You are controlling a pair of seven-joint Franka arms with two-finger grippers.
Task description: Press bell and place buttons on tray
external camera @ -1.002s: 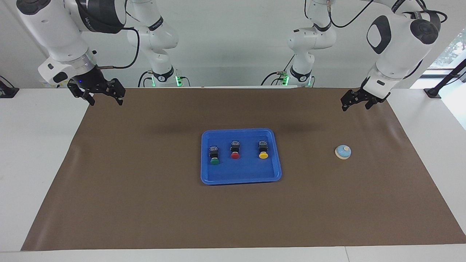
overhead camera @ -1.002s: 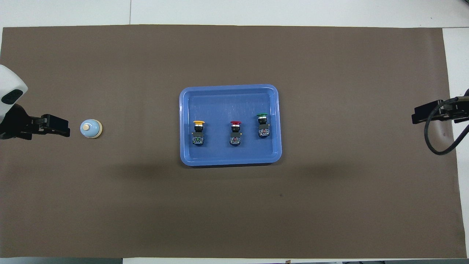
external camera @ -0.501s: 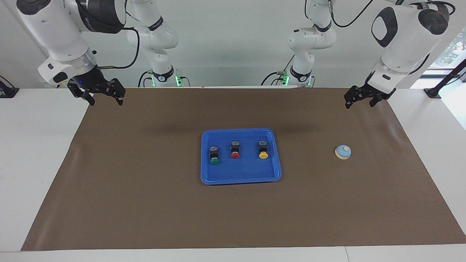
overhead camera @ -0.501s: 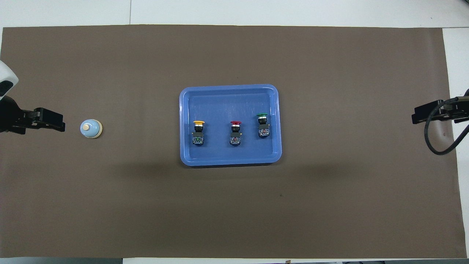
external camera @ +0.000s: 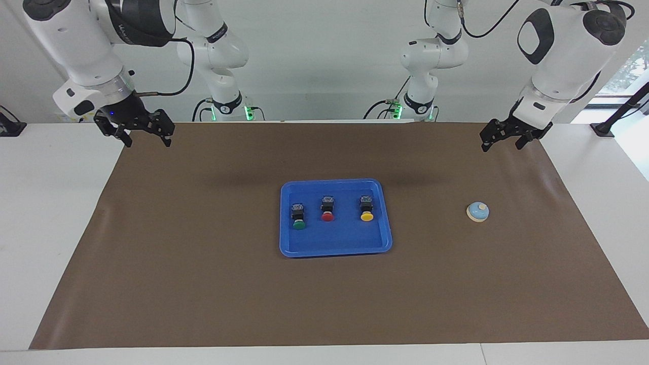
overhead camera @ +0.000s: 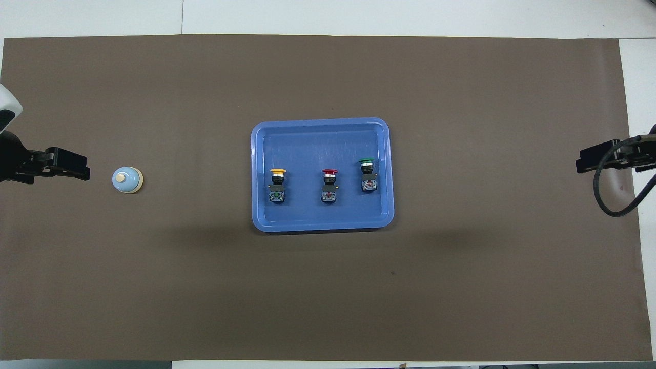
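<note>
Brown mat (external camera: 203,284) under blue tray (external camera: 334,248), bell (external camera: 477,212) apart.

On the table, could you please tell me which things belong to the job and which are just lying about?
Job:
- bell
- green button, red button, yellow button, all on the tray
- left gripper and right gripper, both open

Lying about:
- brown mat
</note>
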